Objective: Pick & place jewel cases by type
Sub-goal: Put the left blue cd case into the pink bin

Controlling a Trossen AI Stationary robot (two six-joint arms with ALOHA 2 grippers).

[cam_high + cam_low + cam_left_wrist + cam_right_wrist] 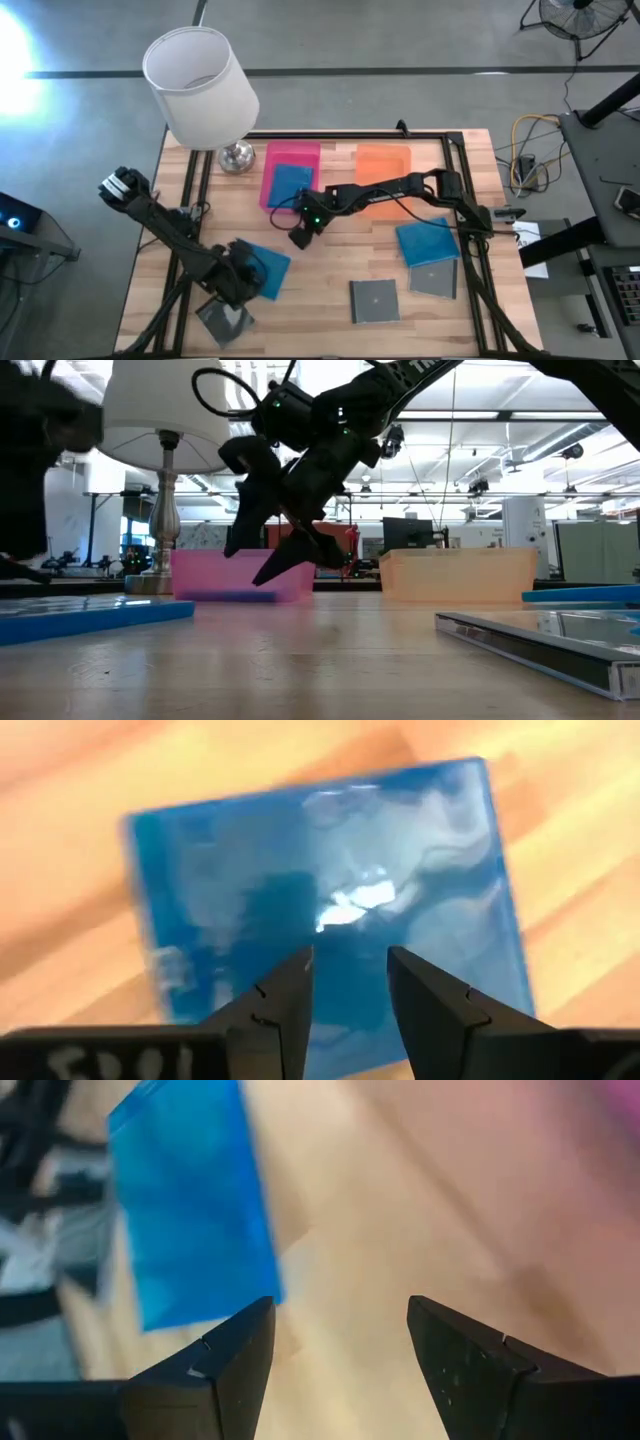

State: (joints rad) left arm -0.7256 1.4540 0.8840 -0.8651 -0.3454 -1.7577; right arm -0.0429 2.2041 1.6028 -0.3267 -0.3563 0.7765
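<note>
A blue jewel case [270, 262] [320, 890] lies flat on the wood near the table's left. My left gripper [240, 283] [350, 982] hangs over its near edge, pointing steeply down, fingers open with nothing between them. My right gripper [300, 236] [340, 1330] [250, 565] is open above bare wood at mid-table, near the pink tray [272, 152], which holds another blue case [290, 182]. A third blue case [427, 242] lies at the right, partly on a grey case [436, 280]. Two more grey cases [374, 301] [224, 320] lie near the front edge.
An orange tray [383, 165] stands beside the pink one at the back. A white-shaded lamp [200, 88] stands on the far left corner. Black frame rails [455, 190] run along the table's sides. Bare wood lies between the trays and the front cases.
</note>
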